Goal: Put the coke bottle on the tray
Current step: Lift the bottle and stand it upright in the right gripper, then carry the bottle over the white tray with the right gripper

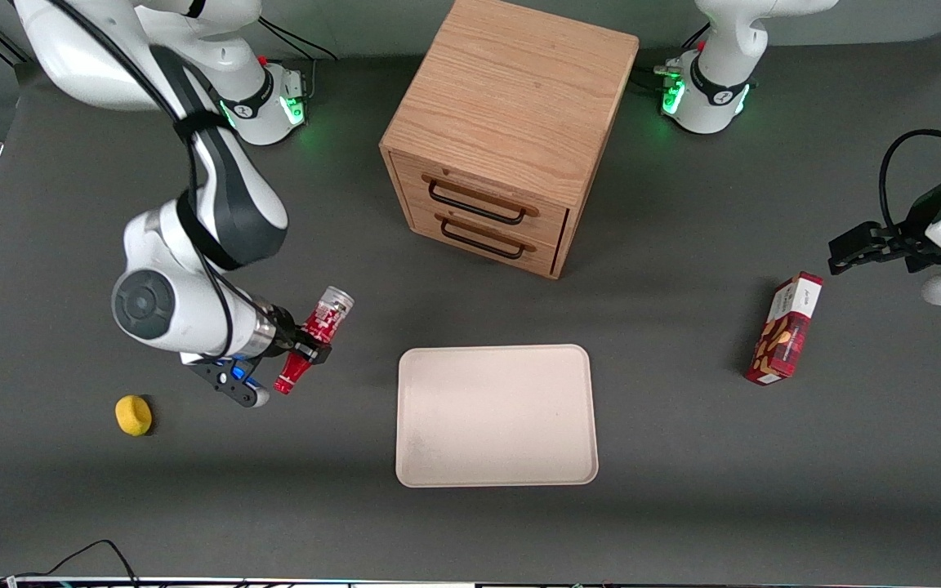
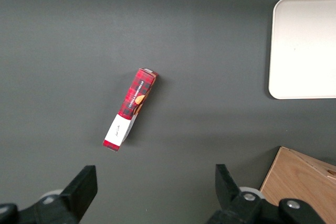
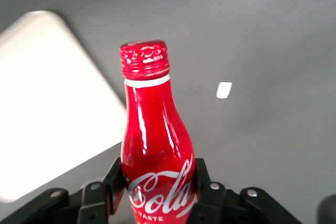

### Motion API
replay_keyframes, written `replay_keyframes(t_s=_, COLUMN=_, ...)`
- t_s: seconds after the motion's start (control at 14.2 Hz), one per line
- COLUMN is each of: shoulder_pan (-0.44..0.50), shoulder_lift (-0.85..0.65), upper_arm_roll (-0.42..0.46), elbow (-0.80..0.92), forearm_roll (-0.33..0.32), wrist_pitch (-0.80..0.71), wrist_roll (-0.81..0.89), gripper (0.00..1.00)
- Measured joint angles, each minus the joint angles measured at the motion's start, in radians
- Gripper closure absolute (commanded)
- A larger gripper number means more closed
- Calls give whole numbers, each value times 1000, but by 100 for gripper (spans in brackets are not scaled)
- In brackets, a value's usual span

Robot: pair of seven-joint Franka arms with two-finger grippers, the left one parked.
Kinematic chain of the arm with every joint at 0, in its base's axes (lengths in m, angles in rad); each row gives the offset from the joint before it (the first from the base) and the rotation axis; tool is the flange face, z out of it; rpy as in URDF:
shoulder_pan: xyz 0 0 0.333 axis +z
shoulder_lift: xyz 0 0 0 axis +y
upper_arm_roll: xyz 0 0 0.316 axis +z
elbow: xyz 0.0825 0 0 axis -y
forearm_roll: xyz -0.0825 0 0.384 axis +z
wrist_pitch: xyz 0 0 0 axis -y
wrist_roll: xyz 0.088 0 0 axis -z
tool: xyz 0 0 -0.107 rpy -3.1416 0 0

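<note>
My right gripper (image 1: 305,344) is shut on the coke bottle (image 1: 315,337), a slim red bottle with white script. It holds the bottle tilted in the air above the table, silver base up and red cap pointing down toward the front camera. In the right wrist view the fingers (image 3: 206,182) press both sides of the bottle's body (image 3: 155,150). The pale beige tray (image 1: 497,415) lies flat on the table beside the gripper, toward the parked arm's end, with nothing on it. A corner of the tray shows in the right wrist view (image 3: 47,103) and the left wrist view (image 2: 304,48).
A wooden drawer cabinet (image 1: 507,131) stands farther from the front camera than the tray. A red snack box (image 1: 785,328) lies toward the parked arm's end. A small yellow object (image 1: 133,415) lies near the working arm. A white scrap (image 3: 224,89) lies on the table.
</note>
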Motion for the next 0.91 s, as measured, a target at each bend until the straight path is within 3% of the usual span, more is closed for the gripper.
replay_keyframes(t_s=0.35, shoulder_pan=46, shoulder_lift=172, upper_arm_roll=111, elbow=183, forearm_roll=-96, wrist_pitch=13, wrist_roll=-87, gripper=98)
replay_keyframes(t_s=0.7, shoulder_pan=69, shoulder_lift=352, upper_arm_roll=117, elbow=235, forearm_roll=-132, wrist_pitch=184, wrist_roll=-148, gripper=98)
replay_keyframes(t_s=0.91, shoulder_pan=81, shoulder_lift=400, upper_arm_roll=119, elbow=237, forearm_roll=-215, wrist_pitch=232, wrist_roll=-153, gripper=98)
